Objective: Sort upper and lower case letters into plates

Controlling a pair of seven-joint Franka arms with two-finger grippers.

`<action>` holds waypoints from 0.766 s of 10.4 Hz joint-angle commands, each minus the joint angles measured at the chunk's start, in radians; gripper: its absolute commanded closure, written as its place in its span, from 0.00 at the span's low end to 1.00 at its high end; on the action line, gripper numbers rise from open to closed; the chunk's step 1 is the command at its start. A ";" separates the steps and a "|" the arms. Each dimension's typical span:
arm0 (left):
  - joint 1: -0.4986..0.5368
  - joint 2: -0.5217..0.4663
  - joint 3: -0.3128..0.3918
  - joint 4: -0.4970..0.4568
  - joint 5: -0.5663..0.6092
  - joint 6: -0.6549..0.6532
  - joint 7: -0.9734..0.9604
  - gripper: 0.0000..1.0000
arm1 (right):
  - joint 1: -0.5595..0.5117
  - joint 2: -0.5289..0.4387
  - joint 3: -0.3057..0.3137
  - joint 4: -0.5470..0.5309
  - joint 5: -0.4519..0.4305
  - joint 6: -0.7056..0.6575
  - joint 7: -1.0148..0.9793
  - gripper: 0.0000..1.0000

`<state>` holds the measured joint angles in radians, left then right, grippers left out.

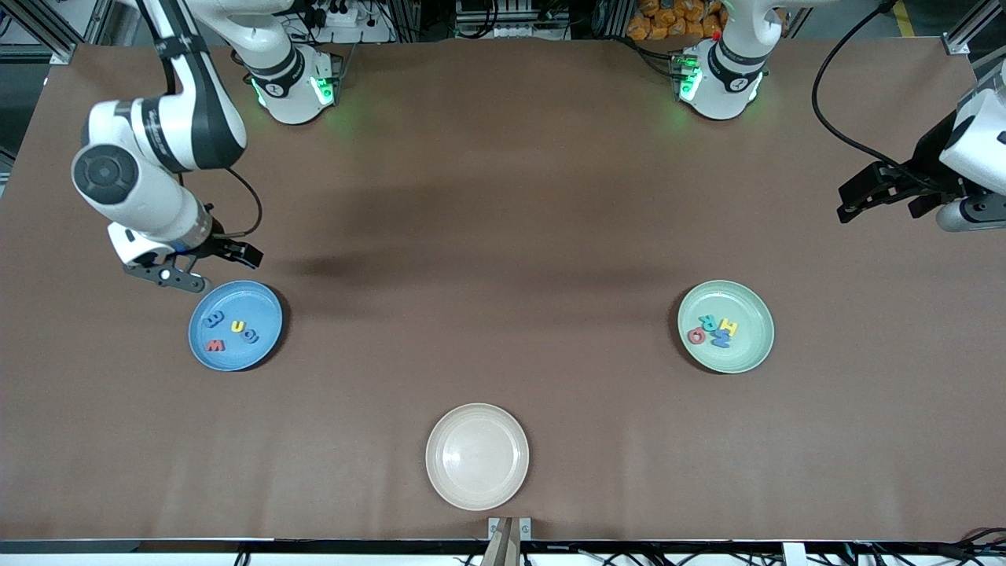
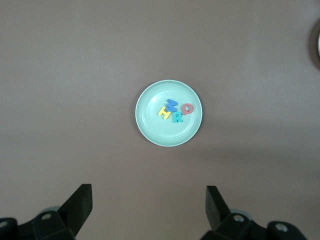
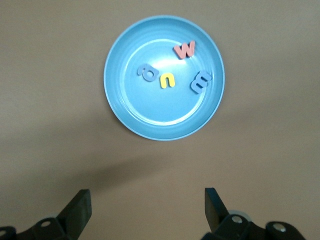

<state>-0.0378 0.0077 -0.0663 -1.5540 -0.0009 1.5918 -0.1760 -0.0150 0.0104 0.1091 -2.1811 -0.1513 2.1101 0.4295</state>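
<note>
The blue plate point(image 1: 253, 303) lies toward the right arm's end and holds a red w point(image 1: 214, 345), a yellow u point(image 1: 238, 326) and two blue letters point(image 1: 213, 318). The right wrist view shows the plate point(image 3: 160, 112) and the w point(image 3: 184, 49). The mint green plate point(image 1: 747, 354) lies toward the left arm's end and holds a yellow H point(image 1: 728, 325), a teal R point(image 1: 710, 321), a red O point(image 1: 696, 336) and a blue letter point(image 1: 720, 339); the left wrist view also shows this plate point(image 2: 150, 125). My right gripper point(image 1: 216, 267) point(image 3: 147, 212) hovers open and empty by the blue plate's rim. My left gripper point(image 1: 855, 200) point(image 2: 148, 212) is open and empty, high over the table's end.
A cream-white plate point(image 1: 477, 456) lies with nothing in it near the table's front edge, midway between the two arms' ends. The brown table point(image 1: 503, 236) stretches between the plates and the arm bases.
</note>
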 commanded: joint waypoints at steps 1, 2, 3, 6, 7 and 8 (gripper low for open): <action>0.010 0.000 0.000 0.015 -0.014 -0.030 0.035 0.00 | -0.005 -0.040 0.001 0.059 0.002 -0.039 -0.040 0.00; 0.010 0.002 0.002 0.015 -0.014 -0.041 0.035 0.00 | -0.005 -0.040 0.001 0.120 0.009 -0.095 -0.079 0.00; 0.012 0.002 0.002 0.015 -0.014 -0.049 0.035 0.00 | -0.008 -0.040 -0.003 0.182 0.078 -0.158 -0.109 0.00; 0.012 0.000 0.005 0.017 -0.013 -0.056 0.036 0.00 | -0.011 -0.038 -0.002 0.430 0.141 -0.407 -0.211 0.00; 0.012 0.000 0.006 0.017 -0.013 -0.056 0.036 0.00 | -0.016 -0.035 -0.002 0.508 0.141 -0.465 -0.244 0.00; 0.012 0.000 0.005 0.017 -0.013 -0.059 0.036 0.00 | -0.023 -0.038 -0.003 0.556 0.137 -0.501 -0.297 0.00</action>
<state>-0.0342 0.0076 -0.0615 -1.5528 -0.0009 1.5573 -0.1752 -0.0175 -0.0347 0.1019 -1.7186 -0.0324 1.6790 0.2069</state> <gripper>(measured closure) 0.000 0.000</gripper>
